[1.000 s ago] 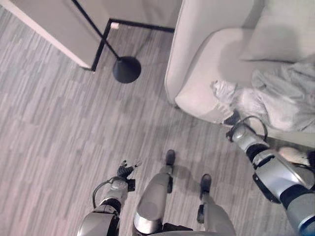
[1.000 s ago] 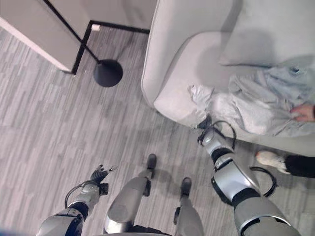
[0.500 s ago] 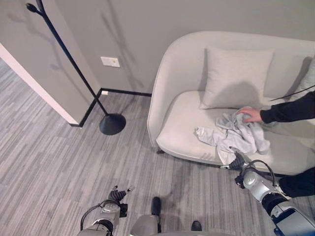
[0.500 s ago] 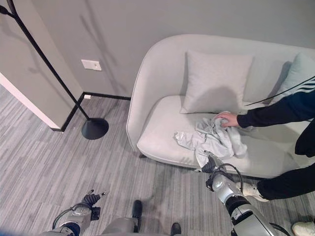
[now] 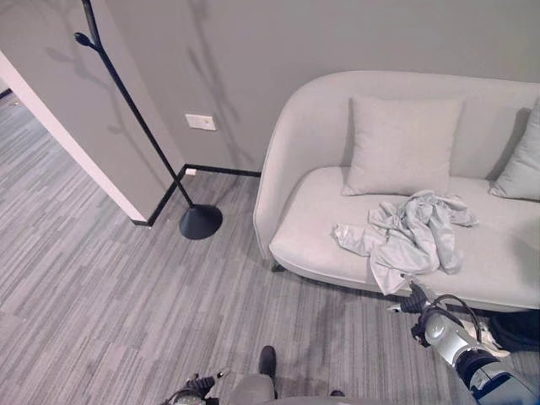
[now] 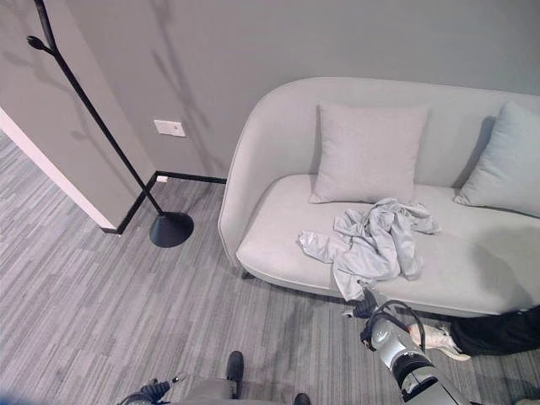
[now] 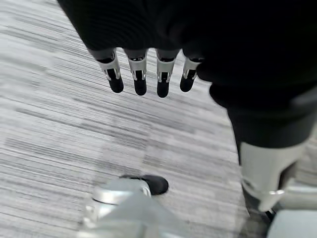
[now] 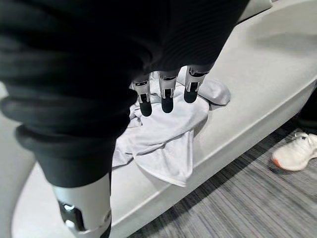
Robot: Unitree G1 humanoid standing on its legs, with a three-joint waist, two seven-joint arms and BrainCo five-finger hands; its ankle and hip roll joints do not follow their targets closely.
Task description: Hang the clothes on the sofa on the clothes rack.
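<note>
Left eye view, sofa, grey wood-look floor

The clothes are thin, crumpled grey cloth on my matt fabric sofa; the clothes rack looks matt black metal, the floor streaked grey.

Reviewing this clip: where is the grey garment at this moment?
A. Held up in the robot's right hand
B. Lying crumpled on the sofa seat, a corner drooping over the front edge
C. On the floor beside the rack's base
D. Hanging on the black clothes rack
B. The grey garment lies bunched on the sofa seat, one corner hanging over its front edge; the right hand has straight fingers near it, holding nothing, and the clothes rack is bare.
</note>
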